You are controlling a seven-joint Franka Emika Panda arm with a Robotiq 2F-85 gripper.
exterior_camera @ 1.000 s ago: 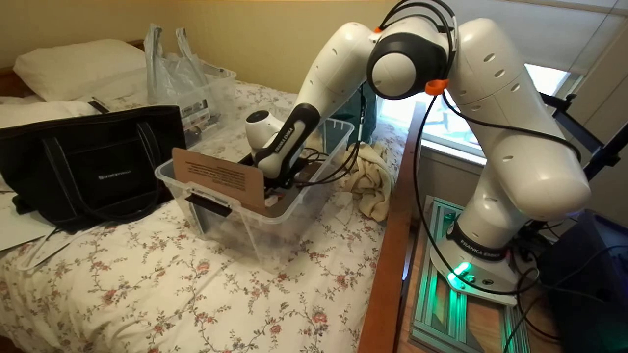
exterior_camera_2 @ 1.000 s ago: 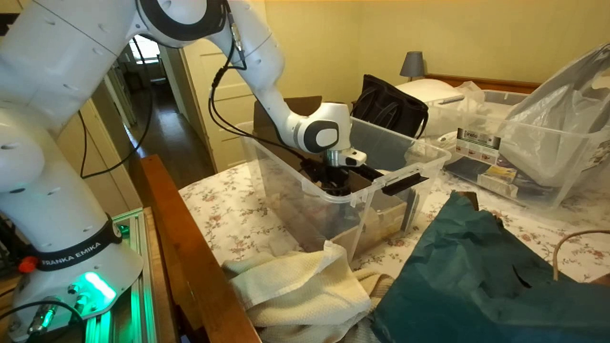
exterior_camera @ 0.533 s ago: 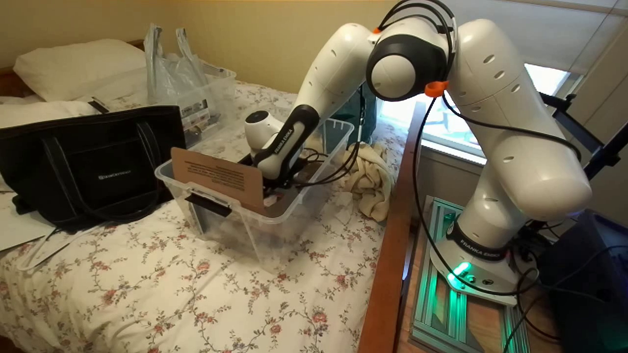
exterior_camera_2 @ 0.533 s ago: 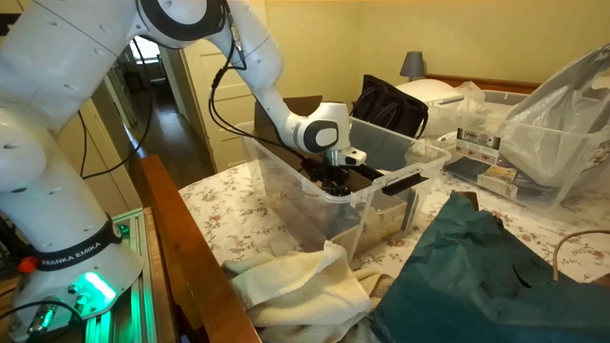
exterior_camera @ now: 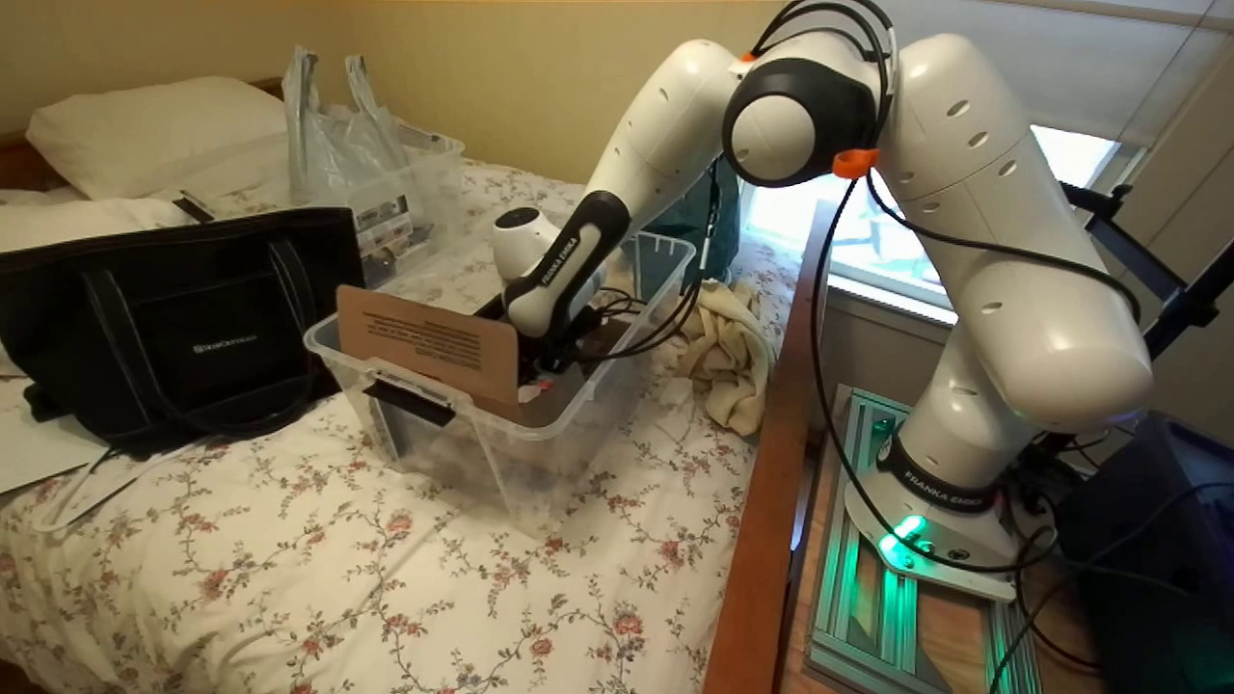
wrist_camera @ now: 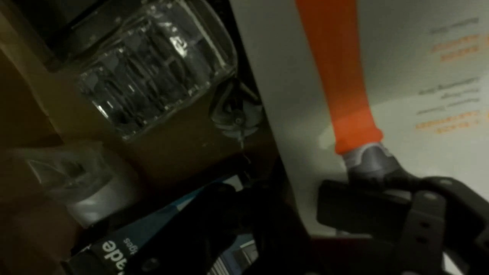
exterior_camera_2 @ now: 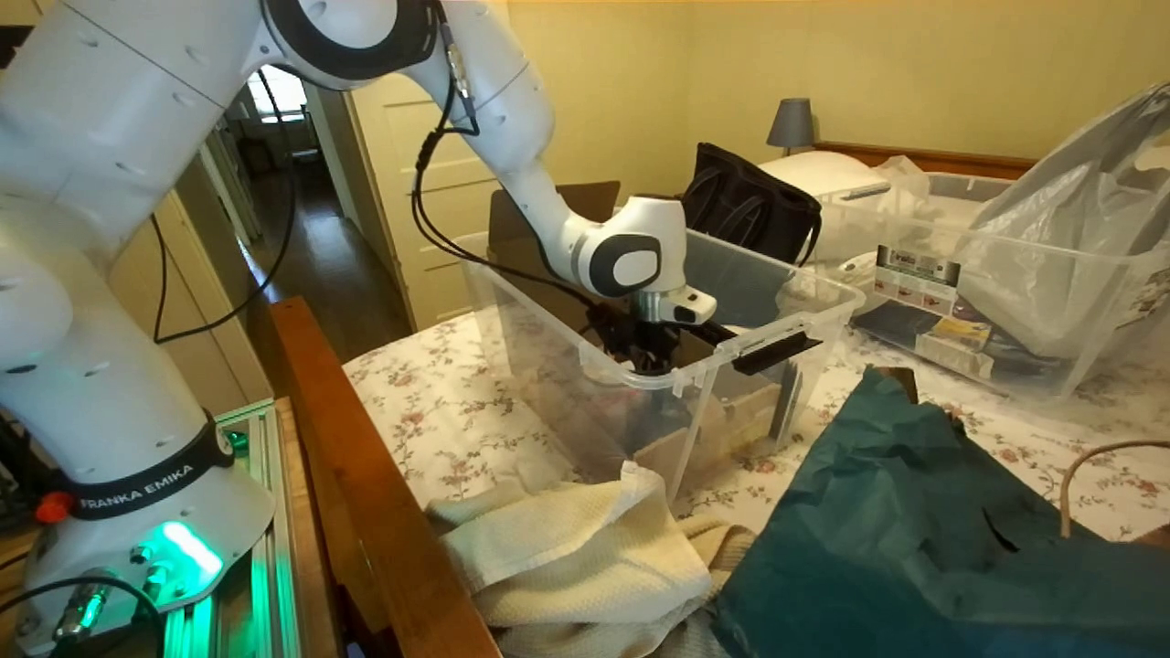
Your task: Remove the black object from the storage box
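Note:
The clear storage box [exterior_camera: 511, 472] stands on the bed, with my gripper [exterior_camera_2: 654, 352] lowered inside it. Dim light in the wrist view shows the gripper [wrist_camera: 303, 210] with its jaws only a narrow gap apart; a pale strip shows between them and I see nothing clasped. The right-hand finger pad [wrist_camera: 359, 208] lies over a pale sheet or box [wrist_camera: 290, 114]. The left-hand finger merges with deep shadow. I cannot pick out the black object with certainty among the dark shapes. Its place relative to the fingers is unclear.
A brown cardboard piece [exterior_camera: 424, 342] rises at one end of the box. Inside lie a clear container [wrist_camera: 153, 65], an orange handle shape [wrist_camera: 344, 76] and a blue-labelled pack [wrist_camera: 153, 229]. Nearby are a large black bag [exterior_camera: 193, 328], a beige blanket [exterior_camera_2: 585, 557] and a wooden rail [exterior_camera_2: 366, 493].
My hand has shifted slightly rightward and a little upward in an exterior view, still inside the box. A small red-and-white item below it shows more. The box has stayed put.

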